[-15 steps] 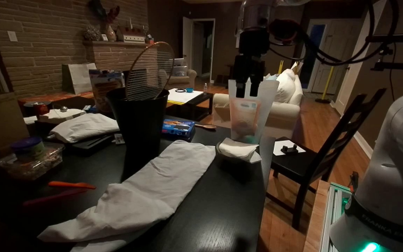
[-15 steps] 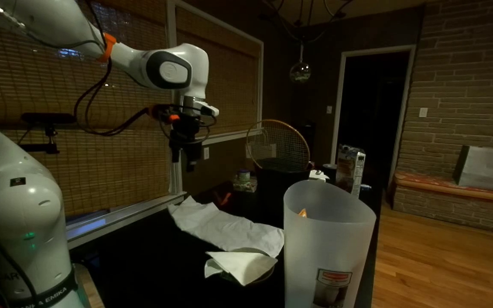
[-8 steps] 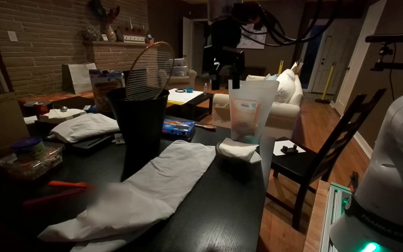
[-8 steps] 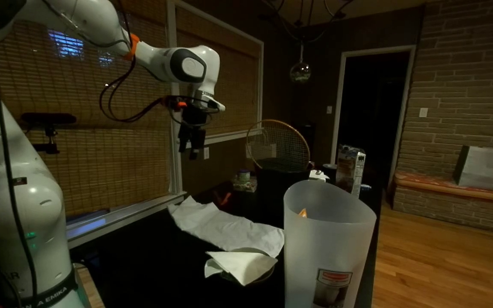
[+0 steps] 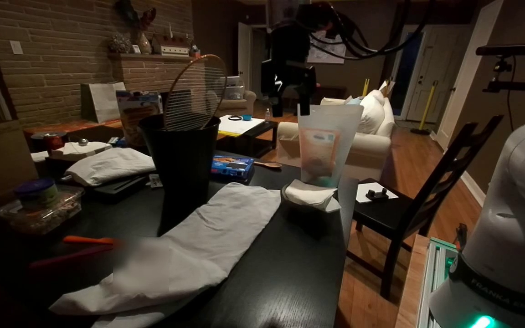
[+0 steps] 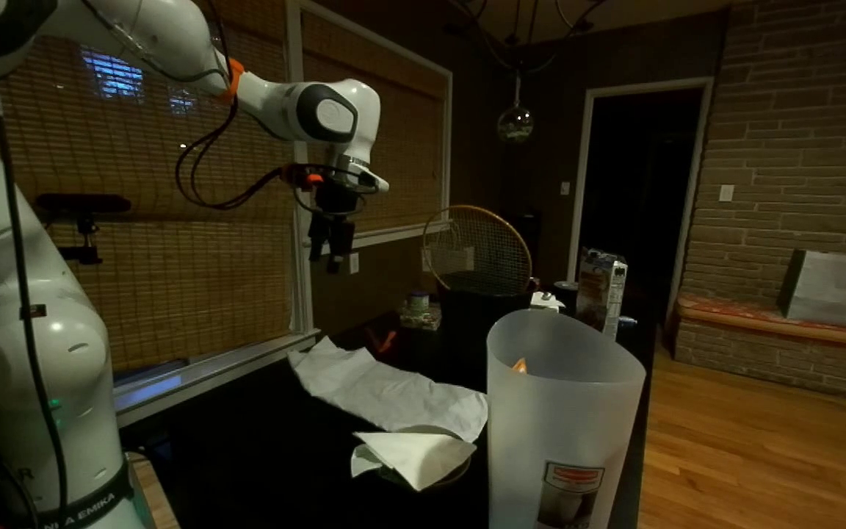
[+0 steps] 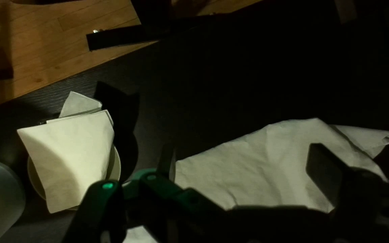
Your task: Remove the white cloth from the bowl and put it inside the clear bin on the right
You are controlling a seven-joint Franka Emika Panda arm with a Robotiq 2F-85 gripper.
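Table [image 5: 285, 282]: dark, faintly grained, straight-edged. Black bin [image 5: 180, 159]: tapering, upright, round-mouthed; contains a racket [image 5: 195, 95], hoop upward, strings in a fine mesh. Clear bin [image 6: 555, 419]: frosted, curved-walled, upright, labelled on one side (an orange tip [image 6: 520, 366] shows inside its rim). Long cloth [image 5: 226, 218]: grey-white, softly wrinkled, spread across the table; one stretch is blurred in an exterior view. Gripper [image 7: 244, 165]: black, hanging well above the table, its fingers parted wide, the long cloth visible below and between them in the wrist view. Plastic box [image 5: 57, 216]: transparent, contents indistinct, a blue-lidded tub [image 5: 37, 193] resting on top. Bowl [image 7: 115, 165]: round, pale inside, just beside the clear bin; contains the white cloth [image 7: 74, 153]. White cloth: folded in flat, crisp-edged layers, covering most of the bowl's mouth, corners overhanging the rim.
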